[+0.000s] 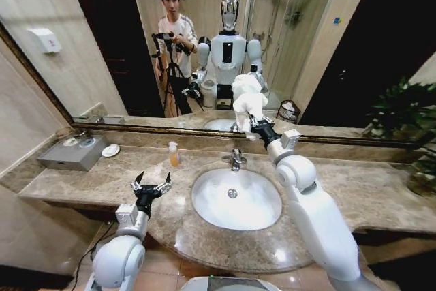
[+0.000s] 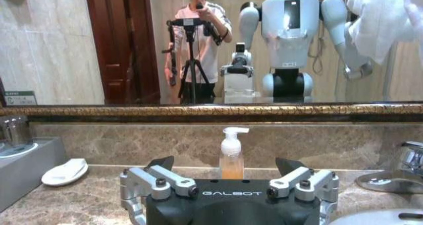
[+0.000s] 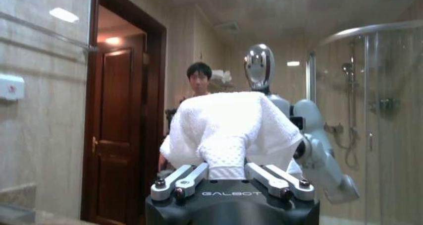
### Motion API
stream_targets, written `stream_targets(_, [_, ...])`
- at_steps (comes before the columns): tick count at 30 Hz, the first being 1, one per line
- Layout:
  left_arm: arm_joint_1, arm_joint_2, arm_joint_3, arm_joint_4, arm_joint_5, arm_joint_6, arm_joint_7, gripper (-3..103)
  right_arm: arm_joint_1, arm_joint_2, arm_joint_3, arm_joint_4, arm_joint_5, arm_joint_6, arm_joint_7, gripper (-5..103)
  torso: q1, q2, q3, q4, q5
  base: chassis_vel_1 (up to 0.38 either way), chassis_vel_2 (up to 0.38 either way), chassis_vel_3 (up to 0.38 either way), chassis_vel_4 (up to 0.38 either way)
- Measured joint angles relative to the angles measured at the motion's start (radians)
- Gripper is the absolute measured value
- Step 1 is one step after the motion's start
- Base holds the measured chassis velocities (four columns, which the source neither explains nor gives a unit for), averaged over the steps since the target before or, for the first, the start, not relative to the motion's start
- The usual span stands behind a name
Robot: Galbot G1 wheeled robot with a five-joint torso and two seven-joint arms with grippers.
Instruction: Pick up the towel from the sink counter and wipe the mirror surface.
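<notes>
The white towel (image 1: 248, 101) is bunched in my right gripper (image 1: 253, 125), which is shut on it and holds it up against the large bronze-framed mirror (image 1: 102, 52), above the tap. In the right wrist view the towel (image 3: 228, 128) drapes over the gripper (image 3: 228, 173) and faces the glass. My left gripper (image 1: 151, 186) hovers open over the marble sink counter (image 1: 354, 192), left of the white basin (image 1: 236, 199). The left wrist view has that gripper (image 2: 228, 168) open with nothing in it, facing the soap bottle (image 2: 231, 153).
A chrome tap (image 1: 236, 159) stands behind the basin. A soap dispenser (image 1: 174, 154), a white soap dish (image 1: 110, 150) and a grey tray box (image 1: 73, 152) sit at the counter's back left. A plant (image 1: 402, 110) is at the far right.
</notes>
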Motion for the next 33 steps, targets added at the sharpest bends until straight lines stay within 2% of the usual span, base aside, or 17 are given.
stream_targets(8, [0.0,0.0,0.0,0.0,0.0,0.0,0.0,100,0.167,-0.005,-0.038,0.038,0.132,-0.048,0.083,10,0.0,0.0,0.0,0.0001,0.0003,0.0,0.0,0.0,0.0])
stream_targets(10, [0.0,0.0,0.0,0.0,0.0,0.0,0.0,100,0.274,-0.025,-0.065,0.05,0.2,-0.074,0.125,10,0.0,0.0,0.0,0.0002,0.0002,0.0,0.0,0.0,0.0])
stream_targets(12, [0.0,0.0,0.0,0.0,0.0,0.0,0.0,100,0.303,-0.03,-0.072,0.048,0.216,-0.078,0.133,10,0.0,0.0,0.0,0.0,0.0002,0.0,0.0,0.0,0.0])
stream_targets(14, [0.0,0.0,0.0,0.0,0.0,0.0,0.0,100,0.445,-0.04,-0.108,0.006,0.275,-0.097,0.167,10,0.0,0.0,0.0,0.0002,0.0003,0.0,0.0,0.0,0.0])
stream_targets(18, [0.0,0.0,0.0,0.0,0.0,0.0,0.0,100,0.594,-0.027,-0.155,-0.076,0.317,-0.111,0.195,10,0.0,0.0,0.0,0.0006,-0.0003,0.0,0.0,0.0,0.0])
stream_targets(23, [0.0,0.0,0.0,0.0,0.0,0.0,0.0,100,0.63,-0.013,-0.175,-0.144,0.318,-0.111,0.189,10,0.0,0.0,0.0,0.0002,0.0001,0.0,0.0,0.0,0.0])
stream_targets(28, [0.0,0.0,0.0,0.0,0.0,0.0,0.0,100,0.561,0.01,-0.183,-0.188,0.292,-0.101,0.165,10,0.0,0.0,0.0,0.0,0.0003,0.0,0.0,0.0,0.0])
stream_targets(33, [0.0,0.0,0.0,0.0,0.0,0.0,0.0,100,0.421,0.018,-0.2,-0.202,0.218,-0.07,0.116,10,0.0,0.0,0.0,0.0002,0.0004,0.0,0.0,0.0,0.0])
